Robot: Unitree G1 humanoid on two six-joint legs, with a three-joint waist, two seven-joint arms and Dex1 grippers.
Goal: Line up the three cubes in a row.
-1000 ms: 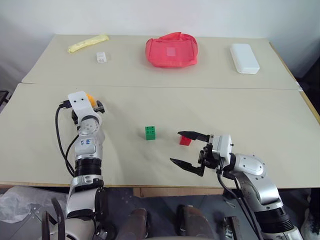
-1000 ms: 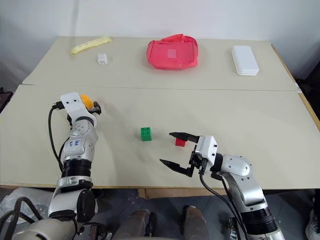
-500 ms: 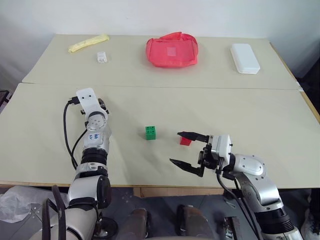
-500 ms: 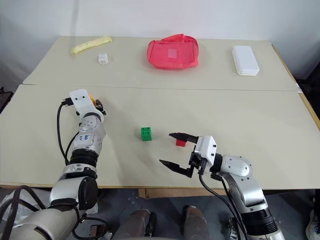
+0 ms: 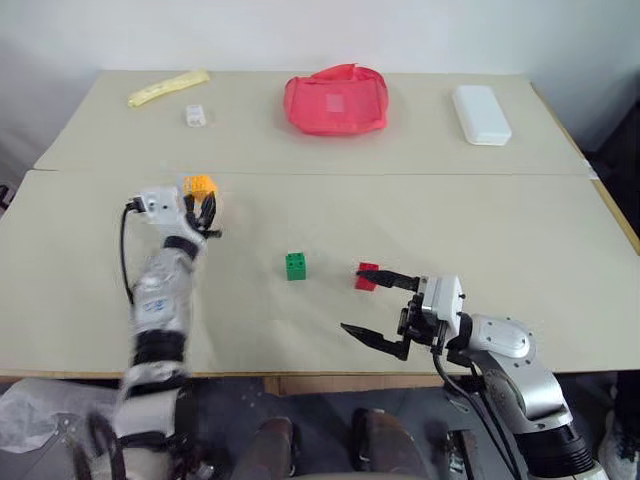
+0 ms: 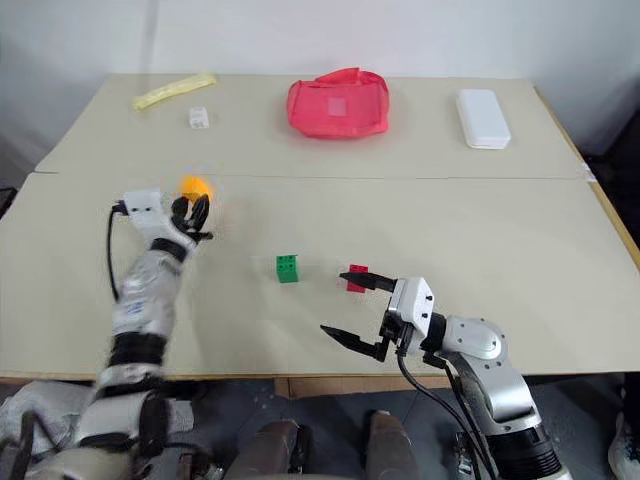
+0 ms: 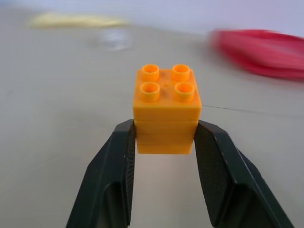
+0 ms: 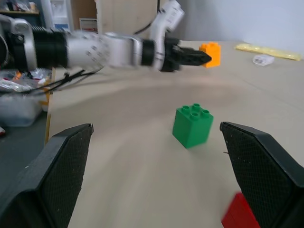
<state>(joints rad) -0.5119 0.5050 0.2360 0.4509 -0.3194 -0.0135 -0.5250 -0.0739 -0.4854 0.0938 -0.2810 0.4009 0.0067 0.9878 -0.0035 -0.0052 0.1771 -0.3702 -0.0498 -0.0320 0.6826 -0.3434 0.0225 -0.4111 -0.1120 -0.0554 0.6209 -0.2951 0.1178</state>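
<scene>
Orange cube (image 7: 166,108): pinched low on its sides by my left gripper (image 7: 166,142), studs up, lifted off the table (image 5: 500,230), well to the left of the green cube (image 5: 296,265); I judge it is held for carrying toward that cube.
Green cube: landmark, standing alone.
Red cube (image 5: 366,276): near its right, likely the row's start.
Right gripper (image 5: 378,305): spread wide, empty, just beside the red cube.
Red bag (image 5: 335,100): far behind the green cube; contents hidden.
</scene>
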